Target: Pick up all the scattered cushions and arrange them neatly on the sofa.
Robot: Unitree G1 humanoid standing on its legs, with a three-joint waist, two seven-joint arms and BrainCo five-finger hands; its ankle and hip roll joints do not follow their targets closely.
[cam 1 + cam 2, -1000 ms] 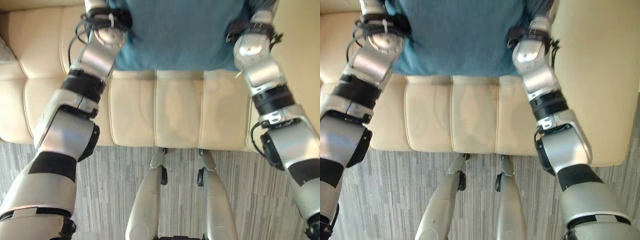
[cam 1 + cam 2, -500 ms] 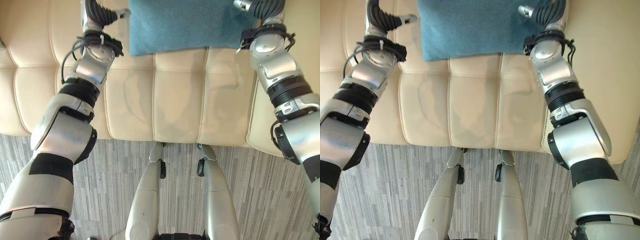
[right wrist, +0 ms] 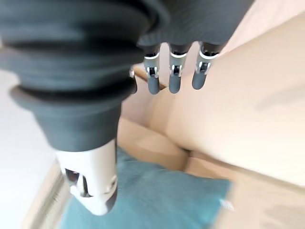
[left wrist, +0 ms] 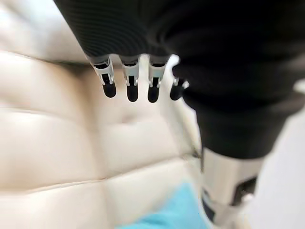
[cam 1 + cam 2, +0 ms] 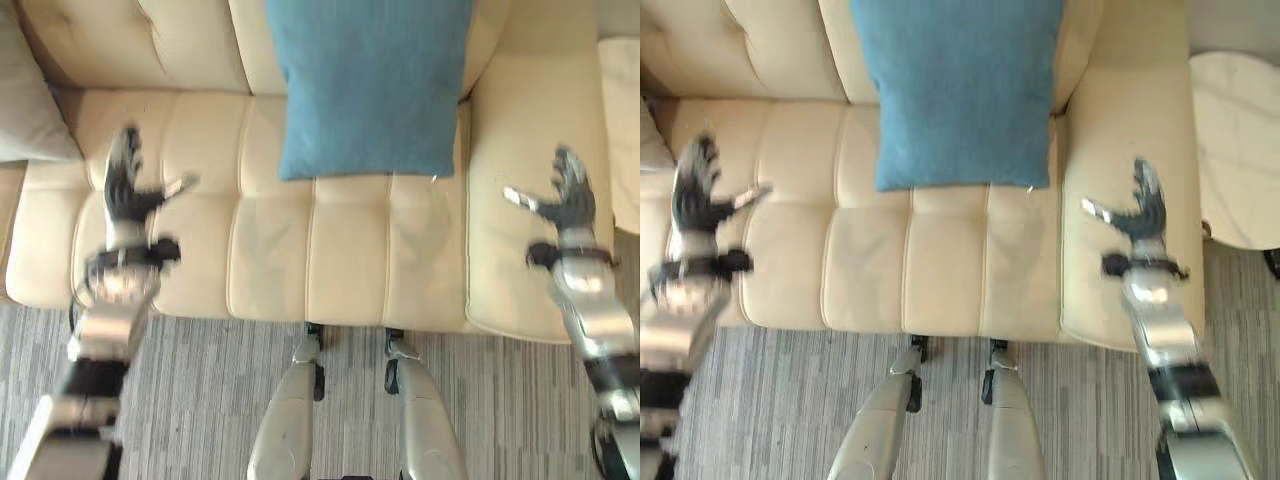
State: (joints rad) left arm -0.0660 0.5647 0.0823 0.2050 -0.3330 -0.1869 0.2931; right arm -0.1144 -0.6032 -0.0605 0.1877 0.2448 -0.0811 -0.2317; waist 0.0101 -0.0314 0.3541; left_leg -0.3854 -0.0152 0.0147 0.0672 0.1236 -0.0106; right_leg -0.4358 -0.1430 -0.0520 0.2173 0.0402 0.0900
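A blue cushion (image 5: 368,85) leans upright against the backrest of the cream leather sofa (image 5: 350,250), its lower edge on the seat. A corner of it appears in the right wrist view as the blue cushion (image 3: 157,195). My left hand (image 5: 125,190) hovers over the seat well to the left of the cushion, fingers straight and thumb spread, holding nothing. My right hand (image 5: 568,198) hovers over the sofa's right armrest (image 5: 530,150), also open and empty. A grey cushion (image 5: 25,100) rests at the sofa's far left.
A round white marble side table (image 5: 1240,150) stands just right of the sofa's armrest. Grey striped carpet (image 5: 200,400) runs along the front of the sofa.
Both hands have let go of the blue cushion and drawn back and apart, left to the seat, right over the armrest. The cushion now stands against the backrest. The camera view shifted.
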